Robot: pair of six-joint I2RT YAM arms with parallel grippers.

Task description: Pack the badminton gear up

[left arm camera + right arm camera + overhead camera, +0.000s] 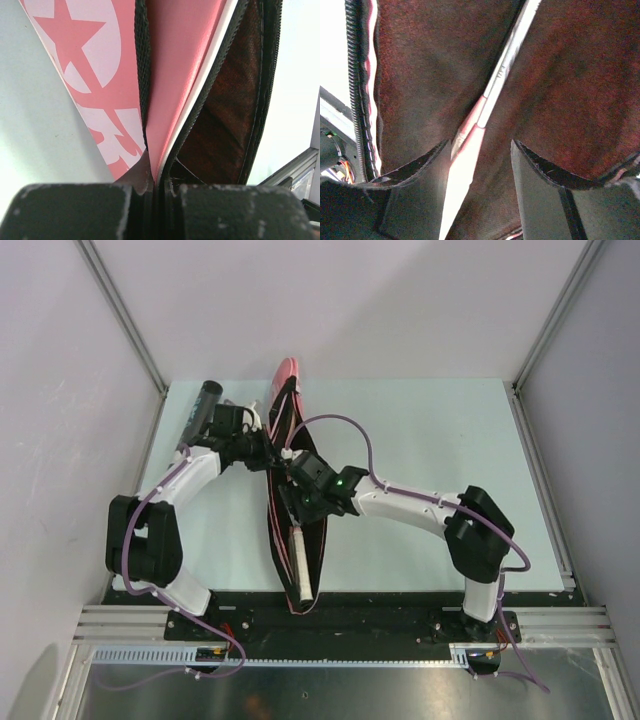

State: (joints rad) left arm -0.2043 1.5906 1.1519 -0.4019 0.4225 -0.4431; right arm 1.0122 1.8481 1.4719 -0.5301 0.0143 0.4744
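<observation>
Already a racket [297,562] lies in the racket bag [288,372]. The left hand [157,200] pinches the bag's edge, the right hand [480,152] is open, and the tube [200,405] waits outside on the bench [430,430].

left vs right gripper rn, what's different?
The left gripper is shut, pinching the pink flap edge of the racket bag. The right gripper is open and grips nothing, with a racket lying in the gap beyond its fingers. The left gripper sits at the bag's rim on the left arm's side. The right gripper hangs over the bag's dark open interior. Shared: both are at the same bag.
</observation>
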